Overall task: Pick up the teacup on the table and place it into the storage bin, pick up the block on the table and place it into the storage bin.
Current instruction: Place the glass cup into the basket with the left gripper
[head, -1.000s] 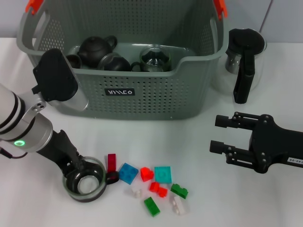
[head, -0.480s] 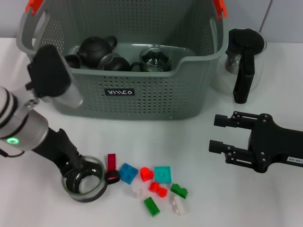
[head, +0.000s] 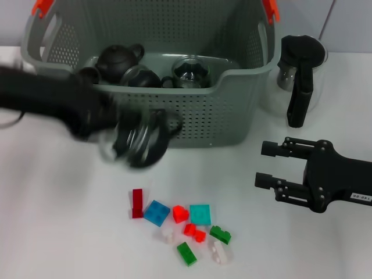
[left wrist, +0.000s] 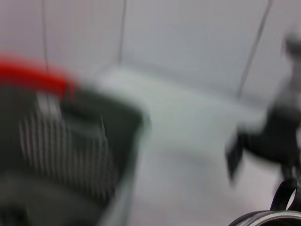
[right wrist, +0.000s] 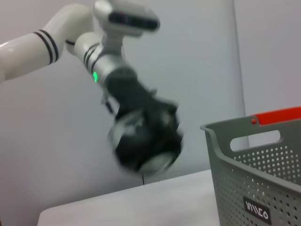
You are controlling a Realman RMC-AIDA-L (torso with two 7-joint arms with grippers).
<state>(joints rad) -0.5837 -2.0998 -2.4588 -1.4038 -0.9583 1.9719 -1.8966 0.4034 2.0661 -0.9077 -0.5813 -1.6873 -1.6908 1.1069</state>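
My left gripper [head: 113, 125] is shut on the glass teacup [head: 141, 141] with a dark rim and holds it in the air, tilted, in front of the storage bin's [head: 197, 119] front wall. Both are motion-blurred. The right wrist view shows the teacup [right wrist: 146, 141] hanging from the left gripper well above the table, beside the bin [right wrist: 254, 179]. The cup's rim [left wrist: 273, 219] shows in the left wrist view. Several small blocks lie on the table, among them a blue one [head: 157, 213], a red one [head: 137, 203] and a teal one [head: 200, 214]. My right gripper [head: 264, 164] is open and empty at the right.
A glass pitcher with a black handle [head: 299, 75] stands to the right of the bin. Inside the bin are a dark teapot [head: 119, 58] and glass cups [head: 190, 71]. Orange clips [head: 42, 7] mark the bin's handles.
My left arm has lifted the teacup off the table at the front left and swung it up and to the right, toward the bin. The right arm has barely moved.
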